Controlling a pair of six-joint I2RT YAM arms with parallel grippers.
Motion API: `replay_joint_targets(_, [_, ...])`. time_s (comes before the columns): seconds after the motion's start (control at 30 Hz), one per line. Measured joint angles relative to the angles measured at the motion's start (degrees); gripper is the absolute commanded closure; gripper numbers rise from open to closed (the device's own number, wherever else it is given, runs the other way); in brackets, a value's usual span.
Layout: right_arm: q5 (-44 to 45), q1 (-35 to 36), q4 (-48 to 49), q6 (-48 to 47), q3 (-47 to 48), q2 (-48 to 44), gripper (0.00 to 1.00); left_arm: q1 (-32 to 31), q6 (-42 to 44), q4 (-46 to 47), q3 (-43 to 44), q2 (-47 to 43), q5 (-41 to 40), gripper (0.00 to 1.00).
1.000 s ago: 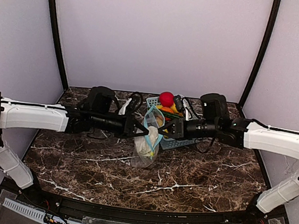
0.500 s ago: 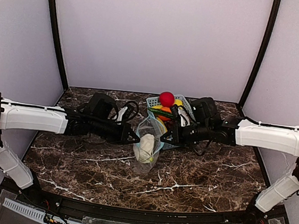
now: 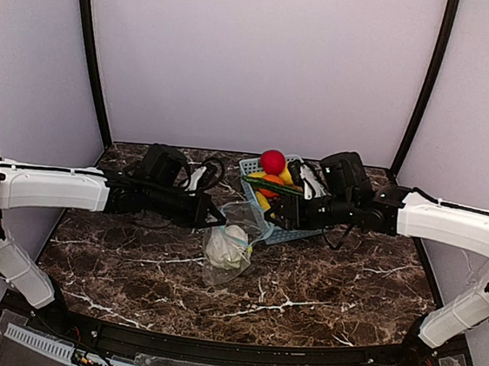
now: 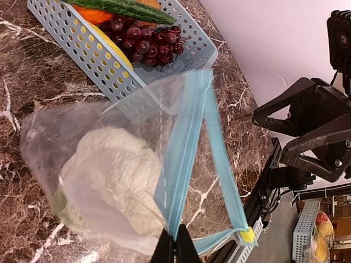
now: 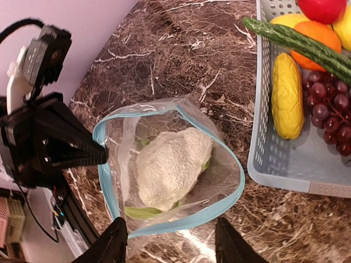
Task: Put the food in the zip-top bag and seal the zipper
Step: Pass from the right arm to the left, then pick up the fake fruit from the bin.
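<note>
On our table point(image 3: 321, 287), the basket point(image 5: 263, 148) sits at 12 o'clock. The bag point(image 3: 227, 247) lies at its 7 o'clock, long axis 1-to-7, mouth gaping toward 1, with the cauliflower point(image 5: 170, 164) inside. The banana point(image 5: 287, 96) is in the basket. Our left gripper point(image 4: 174, 246) pinches the zipper point(image 4: 184, 153). Our right gripper point(image 5: 170, 222) stands wide near the mouth.

White arm shells point(image 3: 56, 189), black joints point(image 3: 163, 164), cables point(image 3: 220, 167), fingers point(image 5: 114, 245).

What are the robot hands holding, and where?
The left gripper pinches the zip-top bag by its blue zipper. The right gripper is open, holding nothing.
</note>
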Motion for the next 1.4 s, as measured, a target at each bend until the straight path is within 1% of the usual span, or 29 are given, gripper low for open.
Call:
replay_joint_targets(0.1, [1.9, 0.0, -1.9, -1.4, 1.1, 0.0, 0.34, 2.0, 1.0, -0.5, 0.0, 0.2, 1.5, 0.99])
replay_joint_targets(0.2, [4.8, -0.1, -4.9, -3.3, 3.5, -0.5, 0.32, 4.9, 2.5, -1.5, 0.0, 0.8, 3.3, 0.99])
replay_joint_targets(0.37, [9.0, -1.8, -9.5, -7.1, 8.2, -0.7, 0.37, 9.2, 7.2, -5.5, 2.8, 3.6, 7.9, 0.99])
replay_joint_targets(0.47, [9.8, -3.8, -11.5, -9.3, 10.9, 1.2, 0.43, 10.0, 11.5, -8.6, 6.2, 5.7, 11.0, 0.99])
replay_joint_targets(0.53, [9.6, -5.2, -12.3, -10.7, 13.1, 4.2, 0.45, 10.4, 15.1, -11.3, 8.7, 6.7, 13.2, 0.99])
replay_joint_targets(0.67, [9.1, -7.7, -13.5, -13.0, 17.9, 12.0, 0.47, 11.2, 20.3, -15.2, 11.2, 7.1, 14.9, 0.99])
replay_joint_targets(0.83, [9.0, -8.8, -15.1, -15.5, 23.6, 21.7, 0.52, 11.6, 25.3, -19.0, 11.9, 7.1, 14.2, 0.99])
replay_joint_targets(0.97, [7.5, -8.8, -15.4, -17.2, 27.2, 27.4, 0.55, 11.6, 26.1, -20.6, 11.8, 7.1, 12.3, 0.99])
replay_joint_targets(1.13, [7.0, -8.8, -15.4, -19.3, 32.7, 35.0, 0.56, 11.6, 26.5, -21.6, 11.8, 7.1, 10.8, 0.99])
replay_joint_targets(1.3, [7.3, -8.8, -16.3, -21.5, 36.4, 40.2, 0.55, 11.6, 26.6, -22.1, 11.8, 7.1, 9.8, 0.99])
replay_joint_targets(1.4, [7.8, -8.9, -17.1, -22.4, 38.4, 42.4, 0.53, 11.6, 26.7, -22.1, 11.8, 7.1, 9.7, 0.99])
